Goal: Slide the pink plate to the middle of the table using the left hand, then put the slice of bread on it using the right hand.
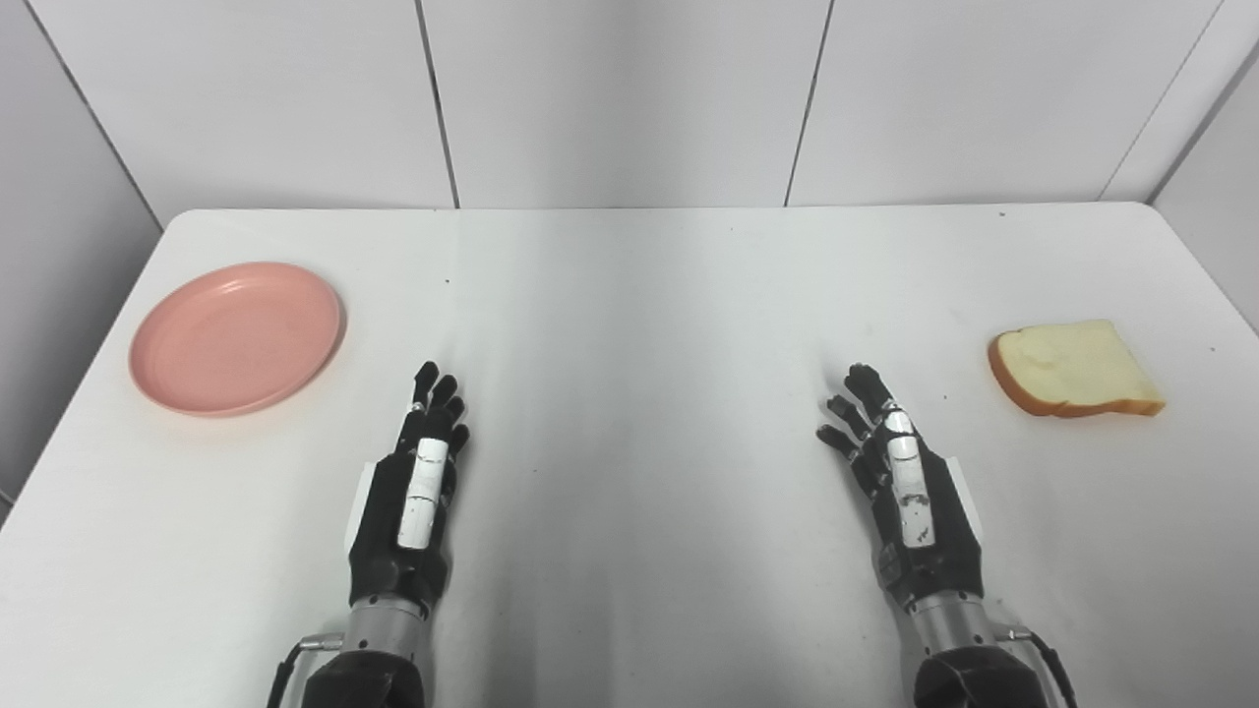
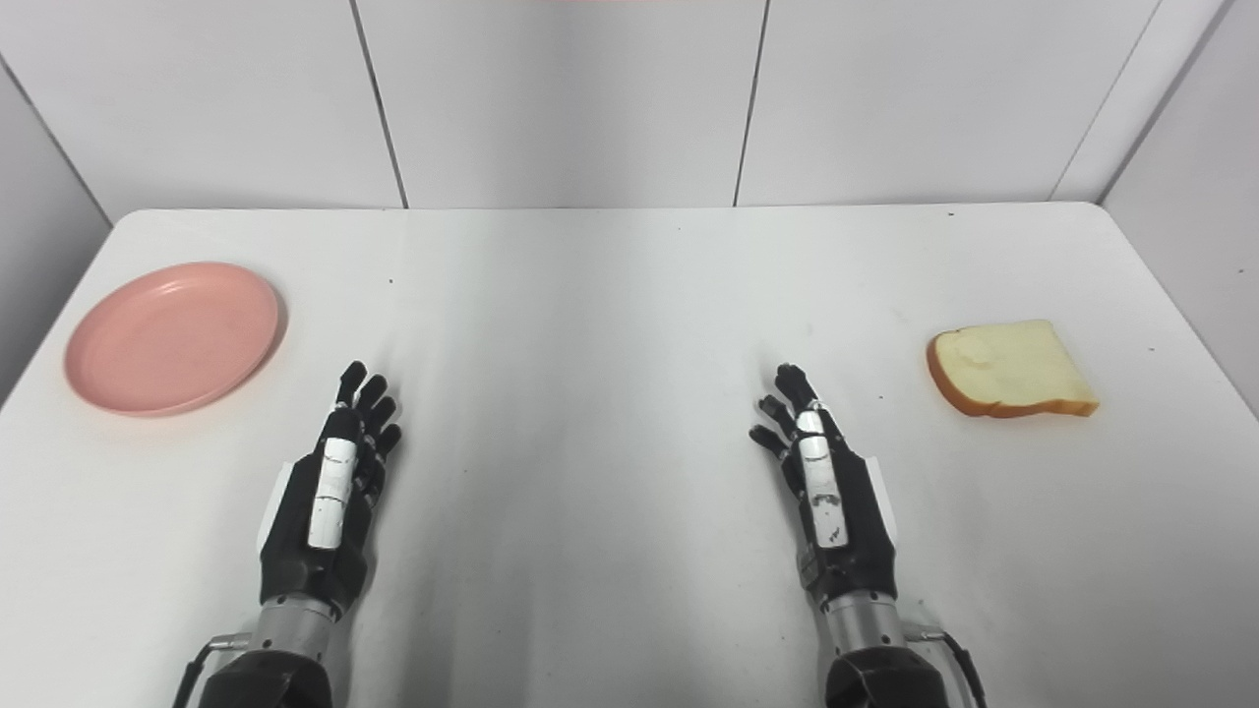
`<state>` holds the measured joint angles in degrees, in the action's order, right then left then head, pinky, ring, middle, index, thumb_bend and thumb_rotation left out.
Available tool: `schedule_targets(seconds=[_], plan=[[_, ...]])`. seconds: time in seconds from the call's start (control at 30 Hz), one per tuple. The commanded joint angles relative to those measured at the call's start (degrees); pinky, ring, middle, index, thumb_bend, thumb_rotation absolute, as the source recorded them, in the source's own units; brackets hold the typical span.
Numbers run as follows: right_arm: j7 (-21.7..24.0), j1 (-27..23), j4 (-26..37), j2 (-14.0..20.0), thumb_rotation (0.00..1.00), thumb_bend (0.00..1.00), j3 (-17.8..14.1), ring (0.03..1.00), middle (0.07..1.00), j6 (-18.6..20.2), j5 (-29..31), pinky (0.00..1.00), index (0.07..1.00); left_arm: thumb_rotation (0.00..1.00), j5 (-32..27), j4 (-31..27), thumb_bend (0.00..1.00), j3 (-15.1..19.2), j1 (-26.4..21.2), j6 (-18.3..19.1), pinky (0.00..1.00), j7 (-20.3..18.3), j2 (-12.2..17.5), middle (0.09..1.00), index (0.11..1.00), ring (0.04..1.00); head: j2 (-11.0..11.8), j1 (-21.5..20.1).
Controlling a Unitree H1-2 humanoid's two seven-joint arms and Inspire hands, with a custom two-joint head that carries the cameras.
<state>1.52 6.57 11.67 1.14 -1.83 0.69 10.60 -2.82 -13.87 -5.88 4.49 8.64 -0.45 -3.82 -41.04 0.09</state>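
Overhead: we looked down from the robot's head onto a white worktop (image 1: 629,295) with rounded far corners, backed by pale grey wall panels (image 1: 629,98).
Pink plate: we saw the pink plate (image 1: 237,337) lying flat near the far left edge of the worktop, round, shallow and with nothing on it.
Slice of bread: we saw the slice of bread (image 1: 1074,369) lying flat near the right edge, pale crumb facing up and a brown crust along its left and near sides.
Plate and bread: they were well apart, on opposite sides, with the bare middle of the worktop between them.
Left hand: our left hand (image 1: 413,492) came in from the bottom left, black with a white strip along its back, turned edge-up, fingers (image 1: 438,388) stretched forward and slightly spread; it held nothing.
Left hand and plate: the hand sat nearer to us and to the right of the plate, apart from it, not touching.
Right hand: our right hand (image 1: 910,487) came in from the bottom right in a mirrored pose, fingers (image 1: 858,388) extended and fanned a little; it too was empty and unclenched.
Right hand and bread: the hand was left of the bread and nearer to us, clearly apart from it.
Wrists: we could see metal cuffs and dark cabling at both wrists by the bottom edge.
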Motion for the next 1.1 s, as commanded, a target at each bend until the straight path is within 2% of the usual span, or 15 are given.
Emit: schedule_targets(seconds=[0.0, 0.1, 0.23, 0.33, 1.07], plan=[[0.12, 1.05, 0.16, -1.57, 0.91, 0.8, 0.09, 0.932, 0.967, -2.73, 0.27, 0.87, 0.913, 0.85, 1.05, -0.43, 0.89, -0.59, -0.82, -3.47, 1.0, -0.48, 0.09, 1.0, 1.0, 1.0, 0.27, -0.24], [0.17, 1.05, -0.2, -1.7, 0.91, 0.8, 0.11, 0.934, 0.97, -3.23, 0.36, 0.88, 0.92, 0.85, 1.51, 0.14, 0.9, -0.67, -0.68, -4.54, 1.0, -0.6, 0.13, 1.0, 1.0, 1.0, 0.52, -0.08], [0.41, 1.06, -0.12, -1.69, 0.91, 0.79, 0.09, 0.938, 0.97, -2.7, 0.87, 0.89, 0.927, 0.87, 4.7, 1.34, 0.89, -1.82, -0.77, -9.89, 1.0, -0.87, 1.32, 1.0, 1.0, 1.0, 0.63, -0.32], [0.37, 1.1, -0.11, -1.58, 0.91, 0.79, 0.2, 0.928, 0.966, -2.39, 0.73, 0.88, 0.928, 0.88, 5.74, 1.97, 0.89, -2.03, -0.71, -11.53, 0.99, -0.61, 1.4, 1.0, 1.0, 0.996, 0.69, -0.14], [0.66, 1.12, -0.42, -0.88, 0.93, 0.78, 0.64, 0.924, 0.954, -1.24, 0.34, 0.87, 0.905, 0.87, 3.47, 2.49, 0.92, -0.82, -0.78, -10.29, 1.0, -0.84, 0.35, 1.0, 1.0, 1.0, 1.0, 0.11]])
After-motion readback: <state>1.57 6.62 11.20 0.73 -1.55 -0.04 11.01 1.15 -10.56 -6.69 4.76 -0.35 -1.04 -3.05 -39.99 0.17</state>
